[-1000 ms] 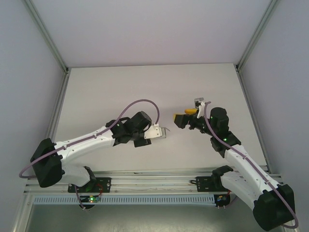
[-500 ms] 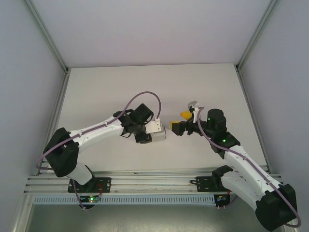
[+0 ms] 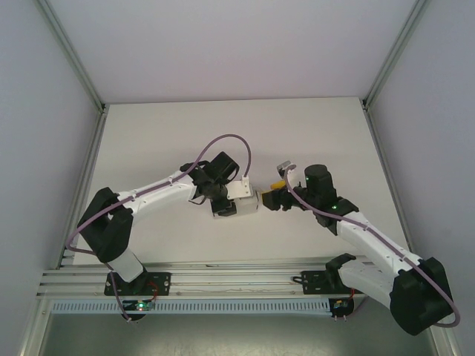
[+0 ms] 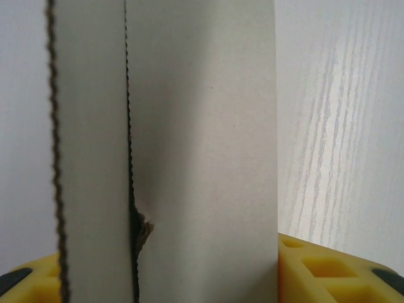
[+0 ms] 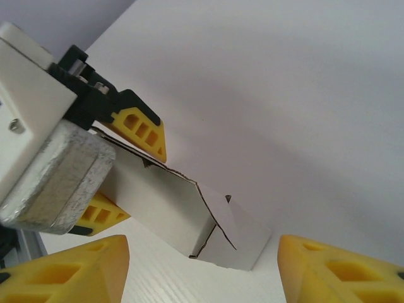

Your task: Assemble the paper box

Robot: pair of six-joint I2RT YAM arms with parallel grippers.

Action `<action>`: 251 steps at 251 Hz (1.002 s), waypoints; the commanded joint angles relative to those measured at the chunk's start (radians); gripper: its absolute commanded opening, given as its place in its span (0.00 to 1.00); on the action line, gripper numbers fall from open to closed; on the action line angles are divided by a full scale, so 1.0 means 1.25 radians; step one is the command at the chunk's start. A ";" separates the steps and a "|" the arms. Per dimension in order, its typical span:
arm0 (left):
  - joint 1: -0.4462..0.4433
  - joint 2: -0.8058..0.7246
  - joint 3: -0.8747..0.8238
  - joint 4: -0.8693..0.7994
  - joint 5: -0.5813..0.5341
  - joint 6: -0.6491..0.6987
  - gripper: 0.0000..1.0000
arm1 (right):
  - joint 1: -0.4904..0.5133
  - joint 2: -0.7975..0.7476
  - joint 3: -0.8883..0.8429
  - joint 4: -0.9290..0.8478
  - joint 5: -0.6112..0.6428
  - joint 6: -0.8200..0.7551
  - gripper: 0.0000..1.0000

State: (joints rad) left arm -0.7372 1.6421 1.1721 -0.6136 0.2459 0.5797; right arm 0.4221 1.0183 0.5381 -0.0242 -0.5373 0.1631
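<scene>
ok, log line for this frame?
left gripper: shut on box | right gripper: jaws open, facing box's free end | box: folded into sleeve

We see the paper box [image 5: 180, 211] as plain white thin card folded into a slim rectangular sleeve, one end clamped between the yellow fingers of the left gripper [image 5: 142, 183] and the rest jutting out slantwise over the white table. At its free end a creased flap is folded partly across the opening, leaving a dark gap along one edge. From the left wrist, the paper box [image 4: 202, 145] shows a lengthwise seam with a serrated edge and a small frayed nick.
</scene>
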 commanded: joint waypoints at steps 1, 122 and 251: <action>0.008 0.021 -0.005 -0.031 0.006 0.008 0.53 | 0.020 0.020 0.037 -0.009 0.033 -0.033 0.62; 0.009 0.003 -0.025 -0.018 0.010 0.016 0.53 | 0.060 0.113 0.094 -0.033 0.089 -0.075 0.35; 0.008 0.006 -0.023 -0.004 0.000 0.007 0.51 | 0.086 0.141 0.124 -0.060 0.054 0.002 0.03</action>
State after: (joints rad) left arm -0.7372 1.6413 1.1709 -0.6106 0.2401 0.5907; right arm 0.5060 1.1992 0.6621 -0.0860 -0.4343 0.1001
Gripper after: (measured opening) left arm 0.518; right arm 0.049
